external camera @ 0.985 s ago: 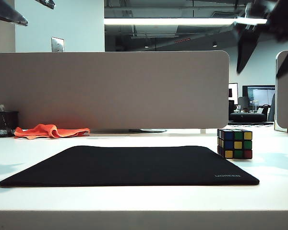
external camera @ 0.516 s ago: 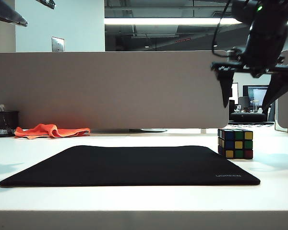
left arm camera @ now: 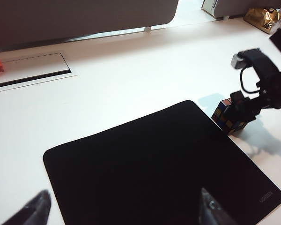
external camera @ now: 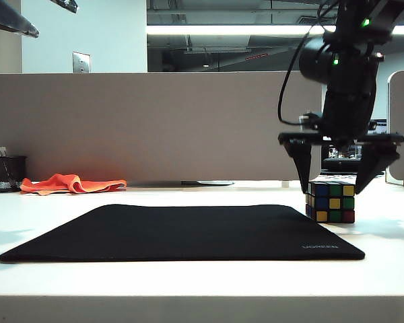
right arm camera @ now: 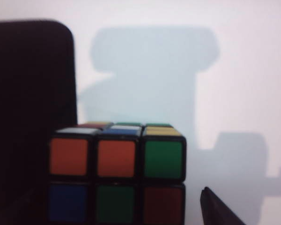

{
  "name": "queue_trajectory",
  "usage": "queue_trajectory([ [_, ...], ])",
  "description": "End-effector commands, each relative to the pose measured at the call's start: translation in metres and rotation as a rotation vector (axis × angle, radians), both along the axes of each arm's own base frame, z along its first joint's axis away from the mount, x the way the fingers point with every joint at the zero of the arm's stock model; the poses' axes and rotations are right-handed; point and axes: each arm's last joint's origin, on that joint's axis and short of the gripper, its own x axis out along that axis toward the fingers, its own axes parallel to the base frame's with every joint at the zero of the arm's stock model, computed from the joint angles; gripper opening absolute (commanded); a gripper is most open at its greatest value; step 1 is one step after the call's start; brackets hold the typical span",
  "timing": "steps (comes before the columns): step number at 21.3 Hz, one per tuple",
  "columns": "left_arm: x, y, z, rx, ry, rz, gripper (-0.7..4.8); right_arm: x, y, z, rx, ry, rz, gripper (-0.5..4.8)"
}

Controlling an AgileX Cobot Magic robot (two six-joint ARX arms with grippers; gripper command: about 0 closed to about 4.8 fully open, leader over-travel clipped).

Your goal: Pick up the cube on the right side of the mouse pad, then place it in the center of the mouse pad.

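My right pincer (external camera: pixel 339 188) hangs spread apart straight above the cube (external camera: pixel 330 201) off the mouse pad's (external camera: pixel 188 232) right edge; my left pincer (left arm camera: pixel 124 213), also apart, is farther off.

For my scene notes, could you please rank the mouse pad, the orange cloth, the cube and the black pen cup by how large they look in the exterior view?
1. Mouse pad, by far the largest.
2. Orange cloth, a long low strip.
3. Cube looks larger than the pen cup; the cup stands farther back and comes last.
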Motion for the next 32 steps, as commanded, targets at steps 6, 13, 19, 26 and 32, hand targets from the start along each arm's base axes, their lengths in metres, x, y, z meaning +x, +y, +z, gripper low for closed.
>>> queue_trajectory([
  [6, -0.001, 0.000, 0.002, -0.002, -0.002, -0.005, 4.04, 0.002, 0.001, 0.002, 0.007, -0.022, -0.005, 3.98],
  [13, -0.001, 0.000, 0.002, -0.002, 0.000, -0.005, 4.04, 0.002, 0.001, 0.002, 0.004, -0.024, -0.007, 3.12],
  [19, -0.001, 0.000, 0.002, -0.001, 0.002, -0.006, 4.04, 0.001, 0.000, 0.007, 0.008, -0.041, -0.007, 3.08],
  [26, -0.001, 0.000, 0.002, -0.001, 0.000, -0.005, 4.04, -0.030, -0.005, 0.081, 0.062, -0.234, 0.032, 3.08],
  [32, -0.002, 0.001, -0.002, 0.017, 0.035, 0.011, 4.04, -0.068, 0.033, 0.128, 0.162, -0.399, 0.187, 3.08],
])
